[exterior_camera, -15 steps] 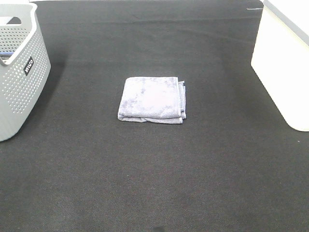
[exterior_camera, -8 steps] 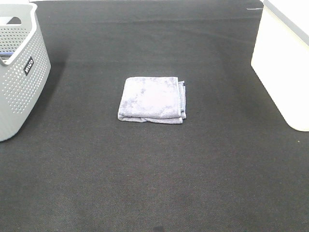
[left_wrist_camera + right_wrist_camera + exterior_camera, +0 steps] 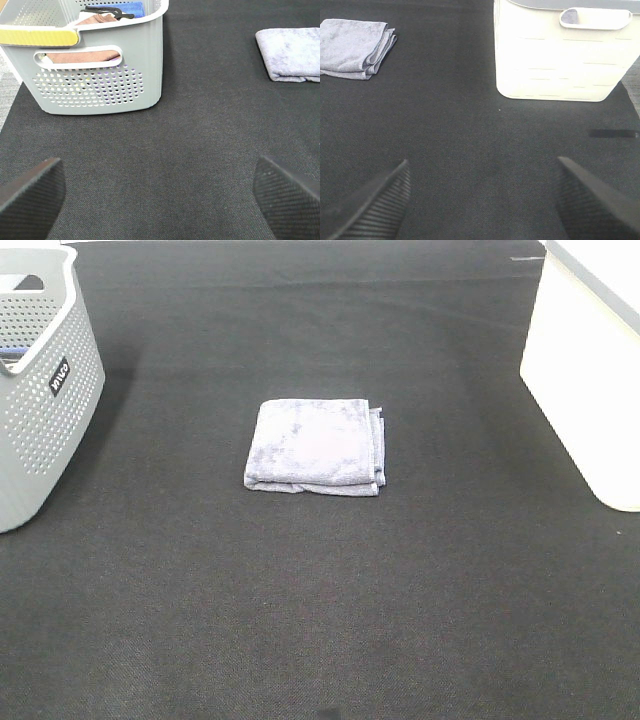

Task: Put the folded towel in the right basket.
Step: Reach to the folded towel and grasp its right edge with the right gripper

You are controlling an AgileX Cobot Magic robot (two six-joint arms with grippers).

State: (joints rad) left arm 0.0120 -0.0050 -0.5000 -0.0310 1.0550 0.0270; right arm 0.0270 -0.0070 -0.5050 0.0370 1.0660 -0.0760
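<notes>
A folded lavender-grey towel (image 3: 316,445) lies flat in the middle of the black mat; it also shows in the left wrist view (image 3: 292,52) and the right wrist view (image 3: 356,47). The white right basket (image 3: 590,370) stands at the right edge, also in the right wrist view (image 3: 562,52). Neither arm shows in the exterior high view. My left gripper (image 3: 160,200) is open and empty, well short of the towel. My right gripper (image 3: 485,200) is open and empty, over bare mat between the towel and the white basket.
A grey perforated basket (image 3: 40,390) stands at the left edge; in the left wrist view (image 3: 95,60) it holds brown and blue cloths. The black mat (image 3: 320,600) covers most of the table. A short dark strip (image 3: 612,133) lies near the white basket.
</notes>
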